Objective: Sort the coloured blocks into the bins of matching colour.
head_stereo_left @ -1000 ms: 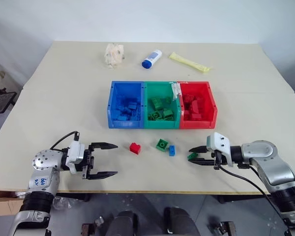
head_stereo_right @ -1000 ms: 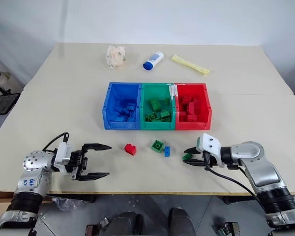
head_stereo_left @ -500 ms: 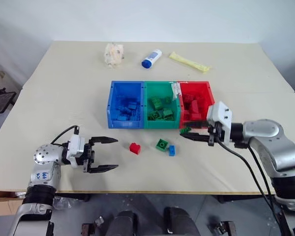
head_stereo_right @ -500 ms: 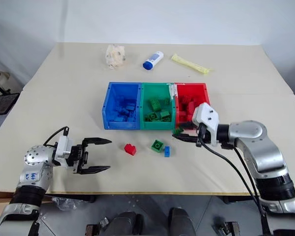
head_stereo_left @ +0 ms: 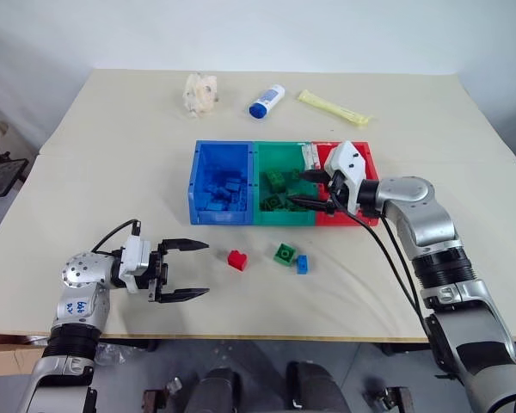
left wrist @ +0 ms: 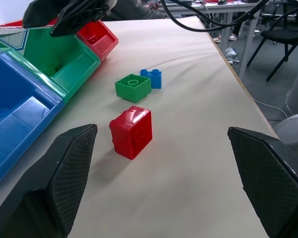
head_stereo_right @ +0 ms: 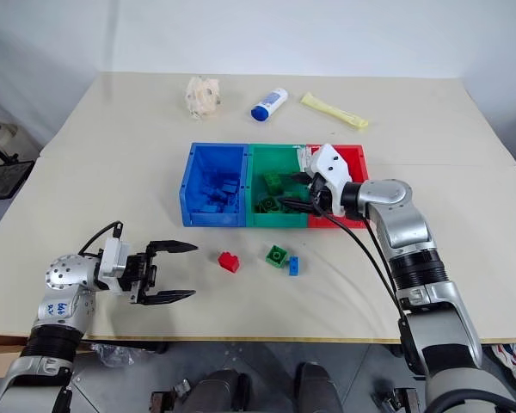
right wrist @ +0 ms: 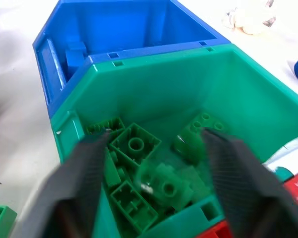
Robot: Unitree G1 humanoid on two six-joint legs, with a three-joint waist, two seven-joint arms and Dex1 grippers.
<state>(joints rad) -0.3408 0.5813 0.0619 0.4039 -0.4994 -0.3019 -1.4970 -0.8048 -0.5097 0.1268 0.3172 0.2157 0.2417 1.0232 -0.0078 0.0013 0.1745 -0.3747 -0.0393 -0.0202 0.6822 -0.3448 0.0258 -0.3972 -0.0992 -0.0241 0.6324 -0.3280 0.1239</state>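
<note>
Left wrist view: studded cubic red brick (left wrist: 131, 132)

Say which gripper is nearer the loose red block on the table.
Left. The left gripper hangs open just beside the red block, facing it; the right gripper is farther off, over the green bin.

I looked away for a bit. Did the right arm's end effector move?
Yes. The right end effector went from the table's near edge up to over the green bin.
</note>
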